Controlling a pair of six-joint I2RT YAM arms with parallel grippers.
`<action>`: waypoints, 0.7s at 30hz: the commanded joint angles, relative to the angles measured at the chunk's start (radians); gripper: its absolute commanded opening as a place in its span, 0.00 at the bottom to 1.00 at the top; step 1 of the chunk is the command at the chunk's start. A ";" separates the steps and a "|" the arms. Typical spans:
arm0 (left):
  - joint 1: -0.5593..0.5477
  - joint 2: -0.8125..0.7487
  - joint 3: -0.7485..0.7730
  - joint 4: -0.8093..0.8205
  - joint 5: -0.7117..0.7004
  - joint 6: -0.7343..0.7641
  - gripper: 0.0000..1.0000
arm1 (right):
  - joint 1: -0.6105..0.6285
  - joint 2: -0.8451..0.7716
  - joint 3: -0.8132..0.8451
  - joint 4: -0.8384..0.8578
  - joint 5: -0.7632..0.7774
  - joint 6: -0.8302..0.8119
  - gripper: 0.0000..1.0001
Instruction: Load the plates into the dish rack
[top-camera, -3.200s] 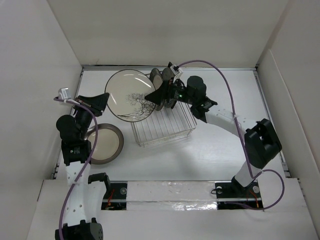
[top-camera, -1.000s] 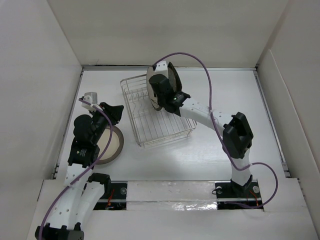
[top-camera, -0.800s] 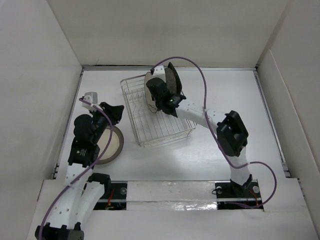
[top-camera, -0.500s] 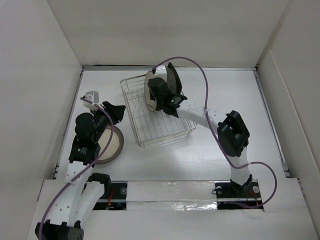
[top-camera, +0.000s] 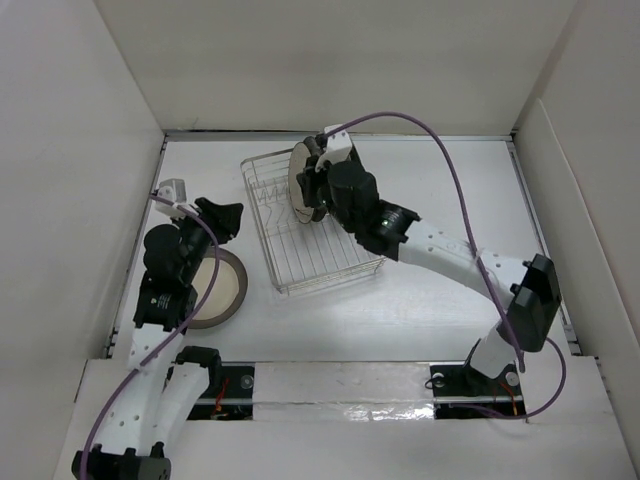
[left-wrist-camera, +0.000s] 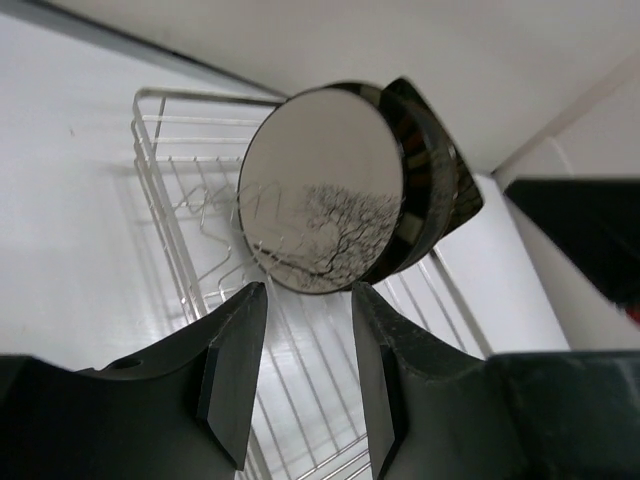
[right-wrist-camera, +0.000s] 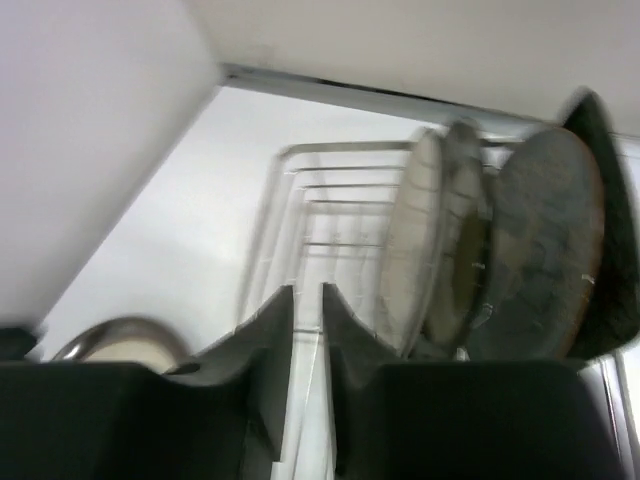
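Fingers (left-wrist-camera: 232, 375) of the left gripper (left-wrist-camera: 308, 300) stand apart with nothing between them. The camera on that wrist looks across at the dish rack (left-wrist-camera: 152, 150), not down at the table (top-camera: 430, 310). The right gripper (right-wrist-camera: 307, 300) shows only a narrow gap, also empty, and hovers over the far end of the rack. Standing there on edge, close together, are a cream plate with a tree drawing (left-wrist-camera: 315, 190) and darker plates behind it; four in all as far as can be counted, the square dark one (right-wrist-camera: 610, 230) at the back. One plate is not yet loaded: a cream plate with a brown rim (top-camera: 228, 287), flat on the table, just left of the rack and apart from it, partly hidden under the left arm. Key relation: this plate lies on the base side of the left gripper and below it, well away from the right gripper. Judgement: the left arm is the nearer one, and it would need to pull back and tip down to reach the rim. A flat plate offers little edge to pinch, so a slip is likely.
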 joint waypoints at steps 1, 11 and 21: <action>0.005 -0.062 0.084 0.072 -0.024 -0.037 0.36 | 0.079 -0.058 -0.050 0.073 -0.195 -0.010 0.07; 0.005 -0.168 0.193 0.068 -0.050 -0.056 0.36 | 0.398 0.031 -0.149 0.141 -0.194 0.138 0.00; 0.005 -0.044 0.112 -0.225 -0.255 0.000 0.53 | 0.412 -0.088 -0.264 0.146 -0.073 0.089 0.00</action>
